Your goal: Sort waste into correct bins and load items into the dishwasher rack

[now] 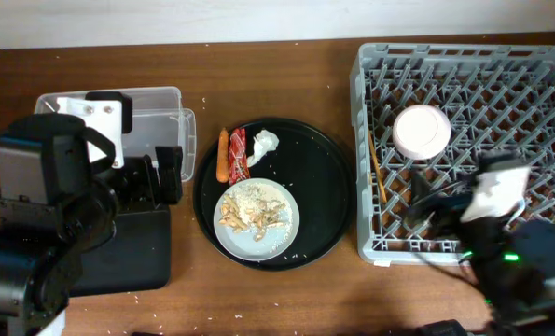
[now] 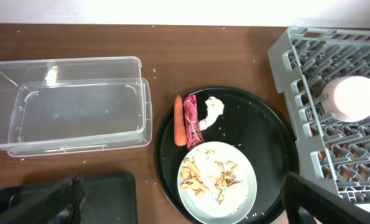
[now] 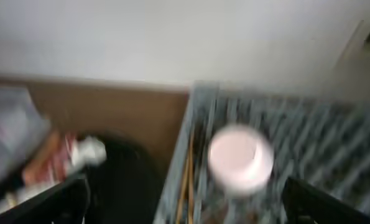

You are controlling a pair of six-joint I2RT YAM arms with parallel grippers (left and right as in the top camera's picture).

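The grey dishwasher rack [image 1: 464, 70] at the right holds an upturned white bowl [image 1: 421, 131] and chopsticks [image 1: 375, 173] along its left side. The pale plate [image 1: 256, 219] with food scraps [image 1: 251, 209] and rice sits on the round black tray. Beside it lie the carrot [image 1: 223, 154], red wrapper [image 1: 237, 154] and tissue [image 1: 263, 143]. The clear tub [image 1: 156, 112] and shallow black tray [image 1: 128, 247] are at the left. My left gripper [image 1: 165, 173] is open and empty to the left of the plate. My right gripper [image 1: 428, 207] is open and empty over the rack's front left [image 3: 185, 199]. The light-blue cup is out of view.
The large round black tray [image 1: 328, 187] lies between the bins and the rack. Rice grains are scattered on it and on the brown table [image 1: 286, 65]. The right wrist view is blurred; it shows the bowl [image 3: 240, 158] and chopsticks [image 3: 186, 186].
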